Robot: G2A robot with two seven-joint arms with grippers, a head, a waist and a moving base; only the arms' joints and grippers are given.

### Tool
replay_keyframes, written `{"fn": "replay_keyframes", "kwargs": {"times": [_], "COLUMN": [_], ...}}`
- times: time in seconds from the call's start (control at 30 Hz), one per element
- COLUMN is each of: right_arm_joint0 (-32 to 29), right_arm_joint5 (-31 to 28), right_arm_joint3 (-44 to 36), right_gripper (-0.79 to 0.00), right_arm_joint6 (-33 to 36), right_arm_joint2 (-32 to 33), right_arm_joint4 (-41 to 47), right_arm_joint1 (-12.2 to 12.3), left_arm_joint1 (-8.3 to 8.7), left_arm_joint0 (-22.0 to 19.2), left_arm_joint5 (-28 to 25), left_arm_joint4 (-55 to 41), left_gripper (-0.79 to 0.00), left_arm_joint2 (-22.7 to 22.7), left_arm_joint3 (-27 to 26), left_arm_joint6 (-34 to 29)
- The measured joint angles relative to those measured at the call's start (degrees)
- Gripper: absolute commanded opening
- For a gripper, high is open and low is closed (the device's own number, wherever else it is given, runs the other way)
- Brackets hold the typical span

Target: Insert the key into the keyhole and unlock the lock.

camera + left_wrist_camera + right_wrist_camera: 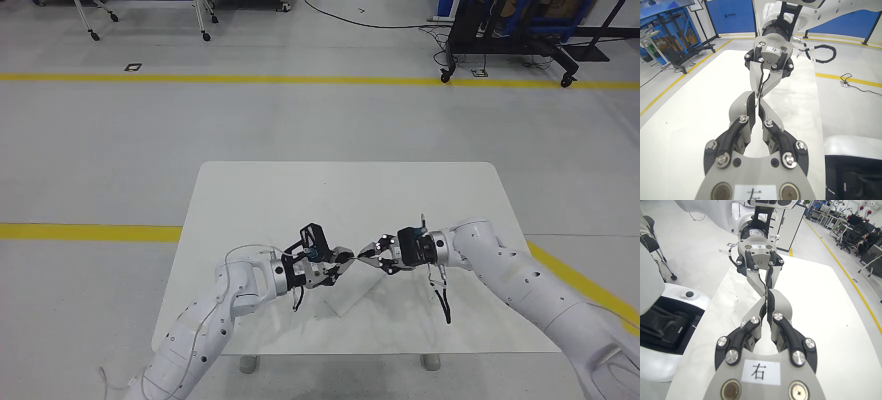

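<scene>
Both clenched tip to tip over the counter [300,200] middle: left claw [756,99], right claw [766,300], pinching a thin sliver, probably the key [757,102]. Handover step, right to left, I'd judge; next needs right claw open, then arms apart.

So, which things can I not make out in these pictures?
1. Small metal piece, left wrist view: the pads of the left gripper and right gripper cover most of it; key or not, unclear.
2. Lock: top view, none to be made out; right wrist view, none to be made out either.
</scene>
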Motion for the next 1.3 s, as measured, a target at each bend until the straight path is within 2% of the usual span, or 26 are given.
{"fn": "replay_keyframes", "kwargs": {"times": [0.1, 0.13, 0.17, 0.2, 0.7, 0.83, 0.87, 0.9, 0.97, 1.03, 1.1, 1.2, 1.3], "right_arm_joint0": [0.24, 0.32, 0.38, 0.43, 0.49, -1.2, -1.57, -1.93, -2.46, -2.7, -2.67, -2.48, -2.26], "right_arm_joint5": [0.08, 0.13, 0.13, 0.09, -0.25, 3.29, 3.21, 2.63, 1.17, 0.55, -0.34, -1.07, -1.03], "right_arm_joint3": [-0.14, -0.15, -0.12, 0.01, 1.0, 1.18, 1.01, 0.68, -0.12, -0.66, -0.99, -1.12, -0.83], "right_gripper": [-0.785, -0.625, -0.277, 0.0, 0.0, 0.0, -0.117, -0.394, -0.468, -0.493, -0.557, -0.529, -0.539], "right_arm_joint6": [-0.09, -0.13, -0.14, -0.1, 0.26, 1.33, 1.04, 0.33, -1.12, -0.7, 0.32, 2.01, 2.9], "right_arm_joint2": [-0.25, -0.32, -0.37, -0.41, -0.3, 1.71, 2.22, 2.65, 3.33, 3.69, 3.68, 3.37, 2.9], "right_arm_joint4": [0.2, 0.26, 0.27, 0.31, 1.13, 4.63, 5.41, 6.06, 6.53, 6.27, 5.94, 6.03, 7.1], "right_arm_joint1": [-0.04, -0.04, -0.04, -0.04, -0.08, 0.14, 0.28, 0.43, 0.76, 1.01, 1.03, 0.7, 0.33], "left_arm_joint1": [0.12, 0.17, 0.21, 0.25, 1.27, 1.46, 1.5, 1.55, 1.65, 1.73, 1.78, 1.85, 1.92], "left_arm_joint0": [0.22, 0.31, 0.39, 0.46, 2.48, 2.87, 2.95, 3.04, 3.2, 3.28, 3.25, 3.15, 3.18], "left_arm_joint5": [-0.05, -0.04, 0.04, 0.15, 1.04, 0.43, 0.28, 0.08, -0.35, -0.76, -1.11, -1.51, -1.65], "left_arm_joint4": [0.28, 0.33, 0.39, 0.48, -0.73, -1.54, -1.72, -1.97, -2.58, -3.13, -3.42, -3.67, -3.78], "left_gripper": [-0.785, -0.785, -0.785, -0.785, -0.785, -0.785, -0.785, -0.785, -0.785, -0.785, -0.785, -0.785, -0.785], "left_arm_joint2": [-0.05, -0.13, -0.21, -0.3, -3.52, -3.84, -3.93, -4.03, -4.3, -4.47, -4.52, -4.48, -4.4], "left_arm_joint3": [-0.3, -0.4, -0.45, -0.5, -1.11, -1.63, -1.75, -1.84, -1.89, -1.85, -1.82, -1.92, -2.07], "left_arm_joint6": [0.27, 0.53, 0.76, 0.99, 2.86, 2.81, 2.89, 3.05, 3.39, 3.61, 3.64, 3.66, 3.66]}}
